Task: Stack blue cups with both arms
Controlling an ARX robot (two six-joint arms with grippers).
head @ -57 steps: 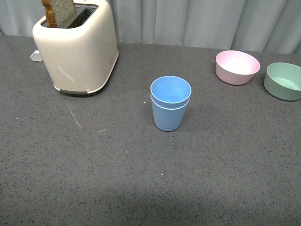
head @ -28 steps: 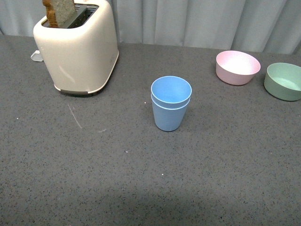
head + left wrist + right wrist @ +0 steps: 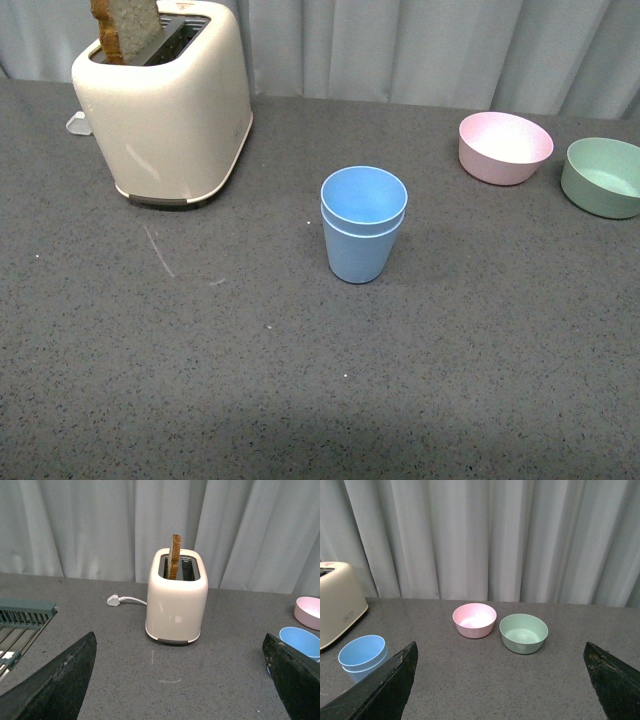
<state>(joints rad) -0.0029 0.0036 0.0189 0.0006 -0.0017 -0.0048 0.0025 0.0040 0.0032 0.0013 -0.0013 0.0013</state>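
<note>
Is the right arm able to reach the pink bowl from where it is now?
Probably yes. The right gripper is open and empty, and bare table lies between it and the pink bowl; nothing blocks it.

1. The blue cups (image 3: 364, 224) are light blue, matte, tapered and handleless, wider at the rim than at the base.
2. One cup sits nested inside the other; the inner rim stands just above the outer rim.
3. The stack stands upright, mouth up and empty, near the middle of the grey table (image 3: 200, 380).
4. Nothing touches the stack.
</note>
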